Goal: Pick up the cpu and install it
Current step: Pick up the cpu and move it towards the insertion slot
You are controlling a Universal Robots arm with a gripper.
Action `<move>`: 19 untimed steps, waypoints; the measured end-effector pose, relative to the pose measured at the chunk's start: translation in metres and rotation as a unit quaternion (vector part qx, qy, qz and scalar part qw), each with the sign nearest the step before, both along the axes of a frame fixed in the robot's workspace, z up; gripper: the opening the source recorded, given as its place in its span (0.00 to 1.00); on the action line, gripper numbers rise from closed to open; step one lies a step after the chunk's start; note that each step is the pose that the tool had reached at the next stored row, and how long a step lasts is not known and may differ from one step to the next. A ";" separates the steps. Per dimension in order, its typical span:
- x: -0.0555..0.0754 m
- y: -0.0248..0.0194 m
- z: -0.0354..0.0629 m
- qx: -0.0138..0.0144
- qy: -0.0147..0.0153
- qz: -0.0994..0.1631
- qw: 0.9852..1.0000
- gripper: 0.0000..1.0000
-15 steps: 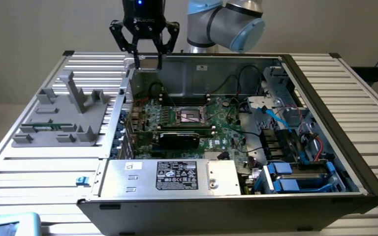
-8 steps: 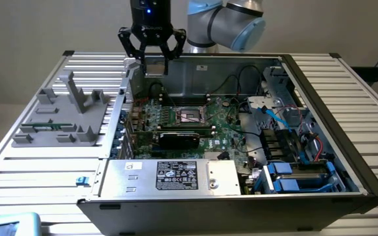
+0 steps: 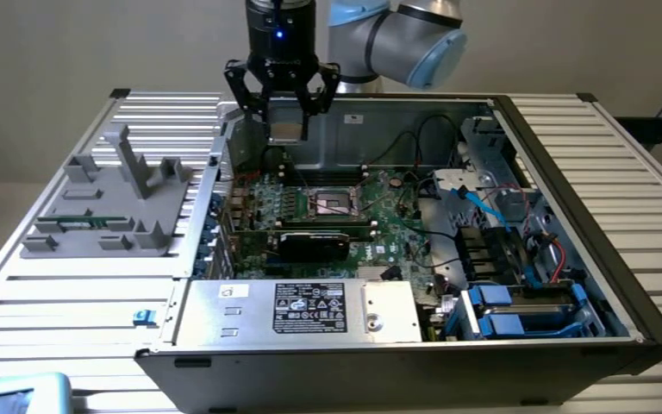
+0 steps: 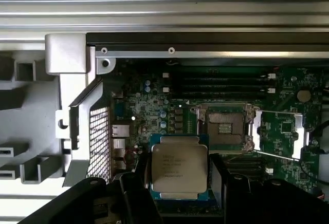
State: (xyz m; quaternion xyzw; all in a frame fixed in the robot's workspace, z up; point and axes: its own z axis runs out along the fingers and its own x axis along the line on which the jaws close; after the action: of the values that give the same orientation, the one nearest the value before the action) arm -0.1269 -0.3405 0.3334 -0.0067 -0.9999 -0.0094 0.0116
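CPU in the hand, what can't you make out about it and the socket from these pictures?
cpu underside: turned away from the wrist view.
Printing on its top: too small to read, wrist view.
Contact between hand and cpu: lost against the hand's dark body, both views.
socket pins: too small, both views.

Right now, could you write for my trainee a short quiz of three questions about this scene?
1. True or false: the cpu already sits in the socket.
2. What does the pincer hold? A) the cpu B) a blue cable C) nothing
3. Fill in: the grey fixture stands on the exterior view's ___ of the open computer case.
Key: 1 false, it hangs above the motherboard; 2 A; 3 left.
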 end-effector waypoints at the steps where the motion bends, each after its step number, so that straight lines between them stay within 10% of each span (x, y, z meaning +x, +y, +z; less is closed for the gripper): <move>1: 0.003 -0.0001 -0.0018 0.000 0.000 0.000 1.000 0.56; 19: 0.062 -0.0001 -0.0251 0.000 0.000 0.000 1.000 0.56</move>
State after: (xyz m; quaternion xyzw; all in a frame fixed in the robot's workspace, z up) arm -0.0652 -0.3406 0.3083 -0.0069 -0.9999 -0.0095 0.0115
